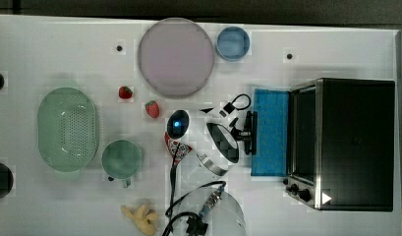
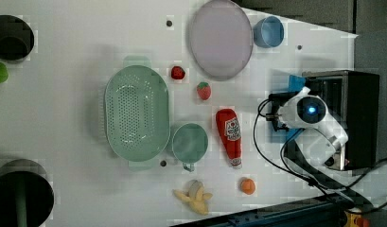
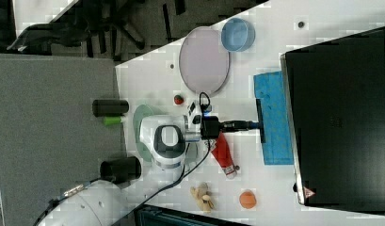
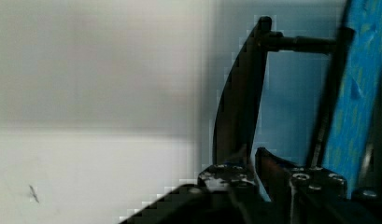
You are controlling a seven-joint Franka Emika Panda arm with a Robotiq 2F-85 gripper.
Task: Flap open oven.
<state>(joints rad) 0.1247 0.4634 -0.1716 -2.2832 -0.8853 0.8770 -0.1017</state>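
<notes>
The oven (image 1: 356, 142) stands at the top view's right end of the counter (image 1: 51, 44), its blue door (image 1: 270, 132) folded down flat. The arm reaches across, wrist tilted mostly downward, tool (image 1: 248, 132) pinching the door's dark bar handle (image 3: 260, 121).

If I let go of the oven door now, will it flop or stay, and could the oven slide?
The door already lies near flat, hinged at the oven's front, so it probably stays down. It looks like a stiff panel that swings without bending. The oven is the biggest, boxiest thing here, likely heavy enough not to slide. The hand is shut on the handle.
</notes>
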